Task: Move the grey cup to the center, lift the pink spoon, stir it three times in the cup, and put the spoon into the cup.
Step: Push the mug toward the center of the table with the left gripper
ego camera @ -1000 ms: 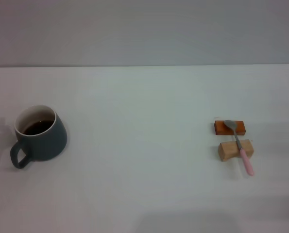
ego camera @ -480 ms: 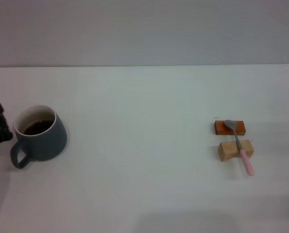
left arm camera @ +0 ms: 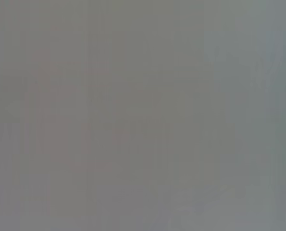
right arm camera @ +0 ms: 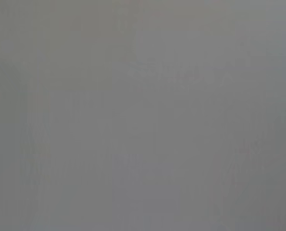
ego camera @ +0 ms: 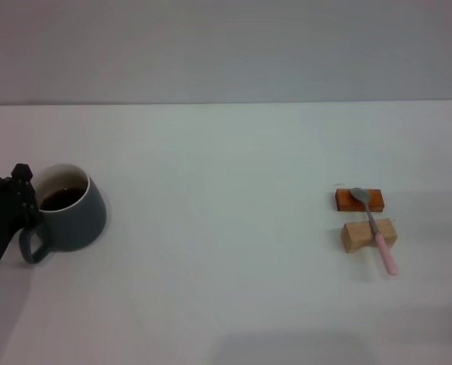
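The grey cup (ego camera: 67, 209) stands at the table's left side with dark liquid inside and its loop handle turned toward the front left. My left gripper (ego camera: 17, 205) has come in from the left edge and sits right against the cup's rim and handle. The pink spoon (ego camera: 376, 228) lies at the right, its metal bowl resting on an orange block (ego camera: 358, 200) and its neck across a tan block (ego camera: 368, 235), the pink handle pointing toward the front. My right gripper is out of view. Both wrist views show only flat grey.
The white table (ego camera: 226, 228) stretches between the cup and the two blocks. A pale wall rises behind the table's far edge.
My left gripper has moved in from the left edge toward the right until it reached the cup's handle side. Cup and spoon have stayed where they were.
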You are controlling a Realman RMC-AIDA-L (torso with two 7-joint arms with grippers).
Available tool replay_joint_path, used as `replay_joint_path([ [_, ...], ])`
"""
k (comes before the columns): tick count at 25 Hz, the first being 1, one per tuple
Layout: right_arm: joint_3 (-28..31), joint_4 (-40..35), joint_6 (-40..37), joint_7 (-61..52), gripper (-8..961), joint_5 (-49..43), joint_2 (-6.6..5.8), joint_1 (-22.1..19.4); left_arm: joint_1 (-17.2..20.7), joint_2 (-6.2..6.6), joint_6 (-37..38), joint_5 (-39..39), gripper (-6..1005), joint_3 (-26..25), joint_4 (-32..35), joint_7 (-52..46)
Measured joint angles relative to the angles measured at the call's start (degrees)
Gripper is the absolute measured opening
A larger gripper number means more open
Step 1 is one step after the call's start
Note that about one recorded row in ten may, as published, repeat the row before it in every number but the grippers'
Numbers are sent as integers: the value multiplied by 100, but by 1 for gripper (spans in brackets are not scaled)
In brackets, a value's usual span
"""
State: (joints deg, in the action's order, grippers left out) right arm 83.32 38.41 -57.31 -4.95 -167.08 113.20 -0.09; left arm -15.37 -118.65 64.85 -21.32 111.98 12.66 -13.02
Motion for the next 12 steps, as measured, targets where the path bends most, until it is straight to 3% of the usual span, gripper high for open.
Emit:
replay_joint_path([
  [12,-1,-163,52,0,526,1,-5,110,157,34,54,-54,28,-174,393,-39],
])
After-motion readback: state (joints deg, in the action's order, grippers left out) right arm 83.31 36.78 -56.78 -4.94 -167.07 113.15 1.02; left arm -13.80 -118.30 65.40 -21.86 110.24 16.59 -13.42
